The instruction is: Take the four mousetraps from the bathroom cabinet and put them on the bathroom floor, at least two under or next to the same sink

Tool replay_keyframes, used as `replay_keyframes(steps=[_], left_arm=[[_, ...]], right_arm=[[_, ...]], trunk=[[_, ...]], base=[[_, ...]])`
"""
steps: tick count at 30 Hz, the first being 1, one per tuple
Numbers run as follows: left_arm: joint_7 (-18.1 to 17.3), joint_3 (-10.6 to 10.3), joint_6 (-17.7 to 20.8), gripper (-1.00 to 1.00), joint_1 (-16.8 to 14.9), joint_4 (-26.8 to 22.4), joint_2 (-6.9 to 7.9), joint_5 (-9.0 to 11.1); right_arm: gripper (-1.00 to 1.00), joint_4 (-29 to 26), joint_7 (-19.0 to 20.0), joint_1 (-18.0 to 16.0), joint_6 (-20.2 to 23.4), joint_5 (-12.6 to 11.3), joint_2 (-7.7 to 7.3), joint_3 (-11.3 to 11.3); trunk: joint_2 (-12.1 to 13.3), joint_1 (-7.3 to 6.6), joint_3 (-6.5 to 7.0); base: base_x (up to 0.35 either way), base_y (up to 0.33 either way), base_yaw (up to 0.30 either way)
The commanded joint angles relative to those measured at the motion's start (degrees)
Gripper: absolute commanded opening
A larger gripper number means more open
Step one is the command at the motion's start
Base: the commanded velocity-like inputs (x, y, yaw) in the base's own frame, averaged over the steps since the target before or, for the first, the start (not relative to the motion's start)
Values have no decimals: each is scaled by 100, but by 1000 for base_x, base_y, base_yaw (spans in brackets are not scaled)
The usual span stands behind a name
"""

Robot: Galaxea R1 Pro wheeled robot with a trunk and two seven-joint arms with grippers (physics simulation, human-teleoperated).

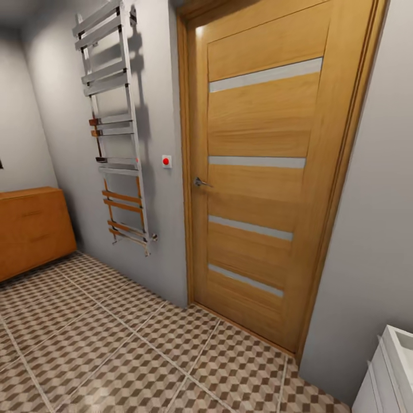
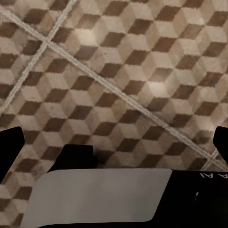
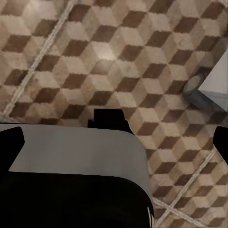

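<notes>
The orange-brown cabinet (image 1: pixel 31 229) stands against the left wall, drawers shut. The mousetraps are out of view. The cube-patterned bathroom floor (image 1: pixel 115 344) spreads across the lower half of the head view. A corner of the white bathroom sink (image 1: pixel 390 373) shows at the lower right. My left gripper (image 2: pixel 114 142) hangs over bare floor tiles (image 2: pixel 118 57), its dark fingertips (image 2: pixel 10 145) far apart, open and holding nothing. My right gripper (image 3: pixel 114 147) is open over tiles too, with a fingertip (image 3: pixel 10 147) at each side of the picture.
A shut wooden door (image 1: pixel 264 172) with a metal handle faces me. A chrome towel rail (image 1: pixel 115 132) and a red wall button (image 1: pixel 166 161) are on the grey wall left of it. A white corner with a round grey foot (image 3: pixel 194 88) sits near my right gripper.
</notes>
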Motion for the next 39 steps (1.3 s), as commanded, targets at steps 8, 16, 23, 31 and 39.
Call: replay_keyframes(steps=[8, 16, 23, 31, 39], left_arm=[[17, -49, -19, 100, -5, 7, -2, 50], [17, -51, -19, 100, -5, 7, -2, 50], [17, -51, -19, 100, -5, 7, -2, 50], [17, -49, -19, 100, -5, 7, -2, 50], [17, -52, -19, 100, -5, 7, -2, 50]], right_arm=[[100, 18, -31, -7, -24, 57, 0, -48], [100, 18, -31, -7, -24, 57, -3, -48], [100, 18, -31, -7, -24, 57, -2, -48], [100, 18, -31, -7, -24, 57, 0, -48], [100, 18, -31, -7, -24, 60, 0, -48]], trunk=[[-3, -1, -6], [-3, -1, -6], [-3, -1, -6], [-3, -1, -6], [-3, -1, -6]], base=[[0, 0, 280], [0, 0, 280], [0, 0, 280], [0, 0, 280], [0, 0, 280]])
